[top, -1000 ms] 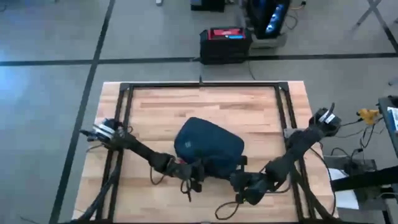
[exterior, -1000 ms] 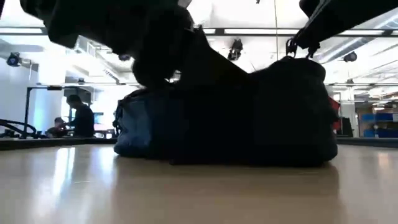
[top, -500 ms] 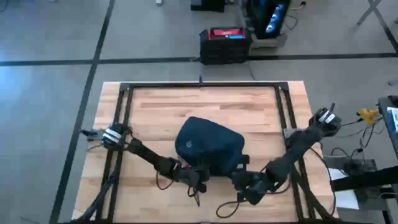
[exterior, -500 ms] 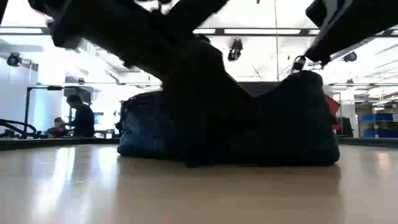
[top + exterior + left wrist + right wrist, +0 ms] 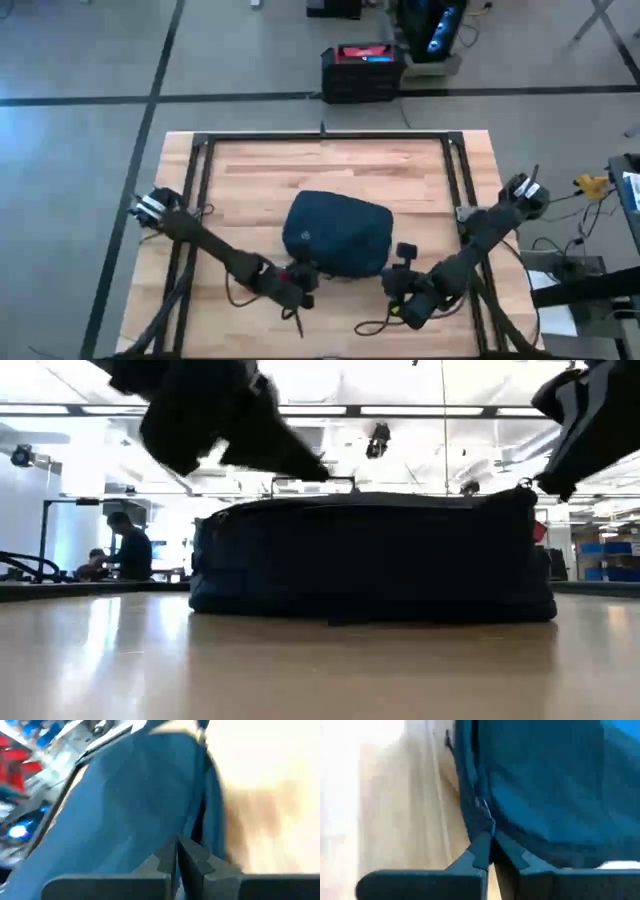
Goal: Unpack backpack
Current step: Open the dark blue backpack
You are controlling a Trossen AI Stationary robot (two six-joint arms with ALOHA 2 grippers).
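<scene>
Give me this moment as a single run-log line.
backpack: flat on table | left gripper: shut, at its near edge | right gripper: shut at its seam | contents: none out

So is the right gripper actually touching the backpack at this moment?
Touching. In the right wrist view the right gripper has its shut fingertips pinched on the backpack at its lower seam edge.

from my station, the high view looked straight down on the whole table [image 5: 250, 170] from well above. the low view sat at tabletop height, facing level across the wood into the room. each wrist view looked forward, close over its own fingers. all four shared the backpack [image 5: 336, 235].
</scene>
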